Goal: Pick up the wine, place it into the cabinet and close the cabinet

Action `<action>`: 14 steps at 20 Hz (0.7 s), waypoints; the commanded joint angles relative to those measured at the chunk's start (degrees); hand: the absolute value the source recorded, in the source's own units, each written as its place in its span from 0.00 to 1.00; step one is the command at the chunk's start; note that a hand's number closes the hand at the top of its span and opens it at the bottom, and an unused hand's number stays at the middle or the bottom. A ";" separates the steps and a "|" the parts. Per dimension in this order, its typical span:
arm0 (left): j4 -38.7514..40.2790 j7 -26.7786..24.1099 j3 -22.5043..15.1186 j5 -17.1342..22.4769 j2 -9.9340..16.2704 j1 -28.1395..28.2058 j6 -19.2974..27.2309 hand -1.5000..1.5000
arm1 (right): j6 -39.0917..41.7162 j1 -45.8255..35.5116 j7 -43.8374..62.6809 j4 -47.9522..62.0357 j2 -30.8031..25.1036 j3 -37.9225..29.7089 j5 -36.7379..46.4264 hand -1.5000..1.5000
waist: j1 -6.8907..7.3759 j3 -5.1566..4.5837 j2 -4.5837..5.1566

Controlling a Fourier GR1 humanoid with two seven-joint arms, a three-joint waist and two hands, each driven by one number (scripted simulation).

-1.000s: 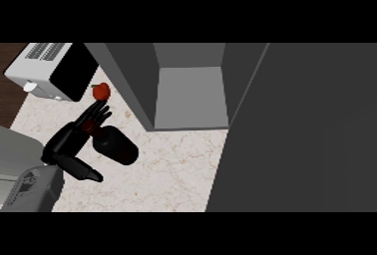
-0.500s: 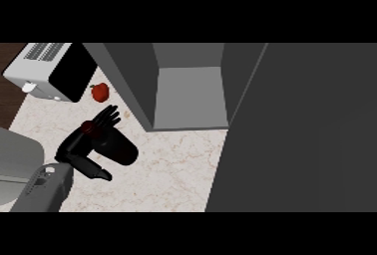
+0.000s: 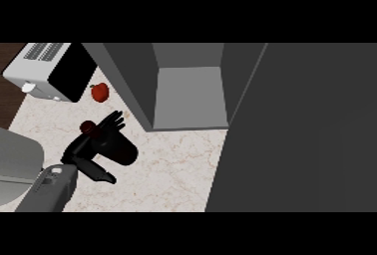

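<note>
Presently the left robot hand (image 3: 94, 144) lies against the wine bottle (image 3: 112, 147) on the counter (image 3: 177, 164), fingers fairly straight, not yet closed, bottle near the open cabinet (image 3: 188, 94) for loading.

Pale veined marble worktop (image 3: 177, 164), smooth; matt grey cabinet (image 3: 188, 89); glossy dark wine (image 3: 117, 147); white-and-black toaster (image 3: 52, 69), metal-looking.

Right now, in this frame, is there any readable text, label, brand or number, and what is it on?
None can be read.
wine bottle: dark, no label shows, partly behind the left hand.
toaster: no markings legible.
cabinet: plain grey, no sign.
red fruit: no sticker shows.
</note>
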 commanded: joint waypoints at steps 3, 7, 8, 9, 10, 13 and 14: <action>3.24 -8.22 -0.50 -0.53 -1.51 -1.20 -2.88 0.00 | -1.00 -1.01 5.49 -6.91 -0.36 0.57 6.46 0.00 | 0.30 -0.03 -0.01; 3.93 -8.61 0.67 1.94 -2.15 -1.18 -4.11 1.00 | -1.47 2.00 3.43 -9.42 -2.80 2.60 6.34 0.00 | -0.35 0.00 -0.24; 5.30 -10.87 -0.77 0.13 -1.89 -0.10 -4.36 1.00 | -0.24 2.15 1.75 -8.65 -3.72 0.32 3.44 0.00 | 0.11 0.05 0.09; 6.29 -9.62 -0.14 0.92 -1.90 -2.53 -4.75 1.00 | -1.21 0.29 3.72 -8.41 -2.78 -0.68 3.60 0.00 | -0.21 -0.02 0.13; 4.58 -7.12 0.30 2.37 -1.13 -3.53 -6.75 1.00 | -1.30 1.13 3.62 -8.97 -3.64 0.40 4.84 0.00 | 0.02 0.04 -0.18; 6.41 -11.82 -0.01 1.21 -0.89 -2.79 -4.86 1.00 | -1.49 4.10 -1.89 -7.62 -4.29 1.04 3.21 0.00 | -0.12 0.07 0.15; 6.12 -12.15 -0.56 0.51 -1.68 -2.72 -2.84 1.00 | -1.52 1.07 2.68 -9.43 -4.25 -0.13 3.79 0.00 | 0.02 -0.01 0.04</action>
